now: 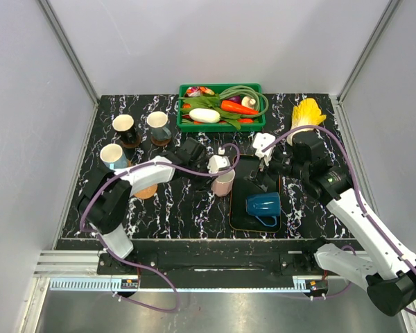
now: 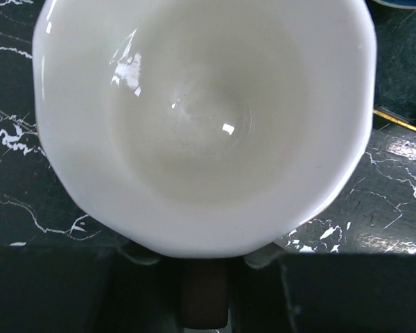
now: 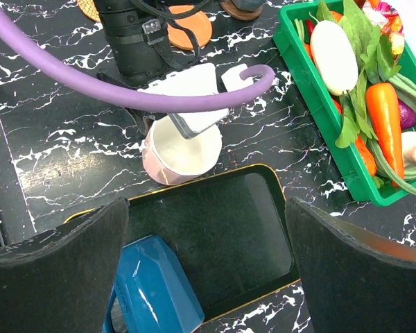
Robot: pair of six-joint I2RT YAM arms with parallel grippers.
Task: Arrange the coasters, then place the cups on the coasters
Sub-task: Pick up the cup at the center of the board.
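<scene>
Left end effector [image 1: 220, 171] clamped on pink cup [image 1: 223, 184] rim, likely to carry it to a coaster [image 1: 146, 191]; right end effector [image 3: 206, 215] wide open, empty

We see a dark cup [image 1: 123, 126] and a teal cup [image 1: 158, 125] upright at the back left, each on a brown coaster [image 1: 161, 141]. A pale-blue cup [image 1: 114, 156] stands nearer. One orange-brown coaster [image 1: 145, 191] lies bare. The pink cup [image 1: 222, 183] stands upright just beside the black tray [image 1: 240, 211] in the left hand [image 1: 220, 172]'s grip, and the blue cup [image 1: 263, 206] lies on its side on that tray.
</scene>
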